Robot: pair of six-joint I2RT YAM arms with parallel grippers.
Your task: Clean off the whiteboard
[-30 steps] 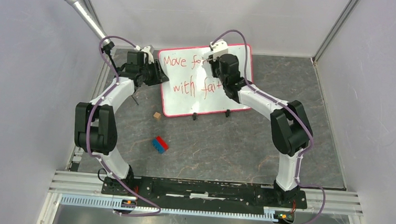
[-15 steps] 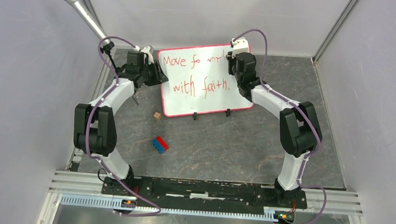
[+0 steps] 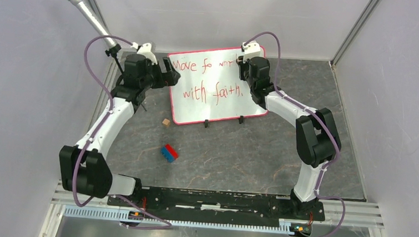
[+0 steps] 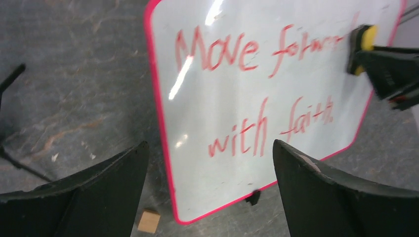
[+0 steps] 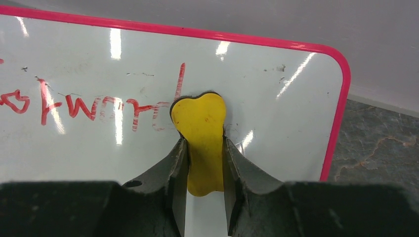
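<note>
Whiteboard (image 3: 219,105) at the far middle of the tabletop (image 3: 249,155) reads "Move forward with faith" in red. Right end effector (image 5: 203,148) pinches a yellow eraser (image 5: 200,123) against its top right corner; left end effector (image 4: 208,145) gapes empty beside its left edge.

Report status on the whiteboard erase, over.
Right gripper shut on yellow eraser, against whiteboard top right. Left gripper open, empty, off its left edge. Red writing mostly unerased. Nothing blocking; wooden cube, red-blue block in front.
</note>
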